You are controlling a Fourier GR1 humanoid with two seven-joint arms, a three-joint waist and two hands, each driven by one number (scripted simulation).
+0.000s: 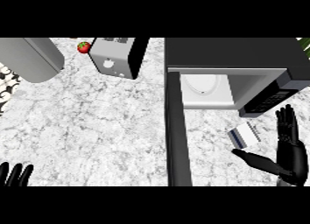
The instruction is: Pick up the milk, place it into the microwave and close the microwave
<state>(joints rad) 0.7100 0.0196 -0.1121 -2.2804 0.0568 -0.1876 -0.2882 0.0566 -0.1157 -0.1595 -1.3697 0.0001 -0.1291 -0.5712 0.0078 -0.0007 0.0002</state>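
Head view: milk (244, 134) lies ungrasped on the bench (86, 127) before the open microwave (241, 70), right hand (288, 153) beside it, fingers spread; pick, place, door-closing all remain.

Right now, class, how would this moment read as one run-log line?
milk: on counter, untouched | right hand: open beside milk | left hand: open, resting lower left | microwave: door open

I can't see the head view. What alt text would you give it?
The robot's open right hand hovers beside a small milk carton lying on the marble counter, in front of an open microwave. A toaster and tomato sit behind; the left hand rests lower left.
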